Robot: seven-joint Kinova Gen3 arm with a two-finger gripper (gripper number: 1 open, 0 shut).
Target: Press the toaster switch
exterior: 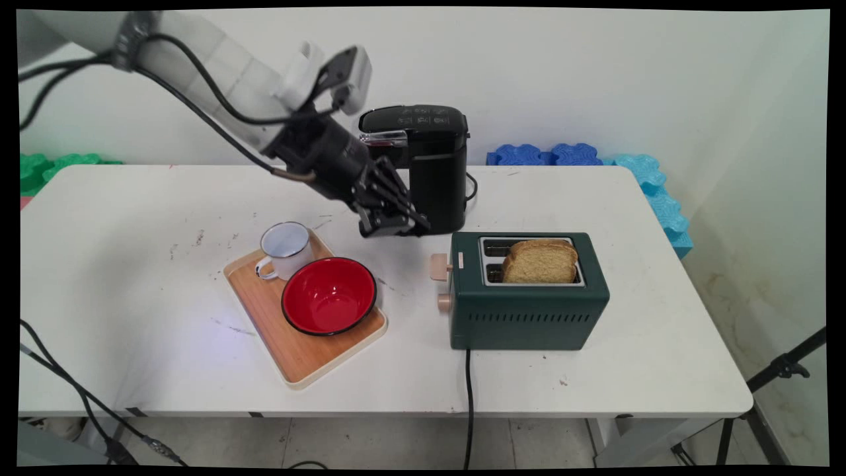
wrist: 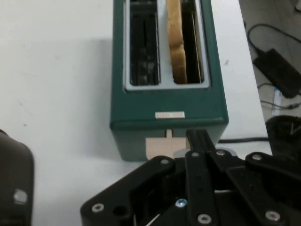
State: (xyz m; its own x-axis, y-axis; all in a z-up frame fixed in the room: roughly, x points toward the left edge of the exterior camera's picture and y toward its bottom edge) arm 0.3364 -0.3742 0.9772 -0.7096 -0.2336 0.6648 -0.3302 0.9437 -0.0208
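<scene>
Gripper [exterior: 396, 228], fingers together and empty, hovers just left of the green toaster [exterior: 529, 311] holding a bread slice [exterior: 540, 262]; it is near the lever [exterior: 438, 266]. A misaligned descent could shove the toaster.

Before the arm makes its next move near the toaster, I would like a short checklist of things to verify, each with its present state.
1. Gripper is near the toaster lever, above and to its left: ok.
2. Jaws holding nothing: ok; they look shut in the hand view.
3. Bread slice stands upright in the near slot of the toaster: ok.
4. Far slot is empty: ok.
5. Gripper clear of the coffee machine behind it: cannot tell; they overlap in the main view.
6. Red bowl and white mug sit on the wooden tray, away from the gripper: ok.
</scene>
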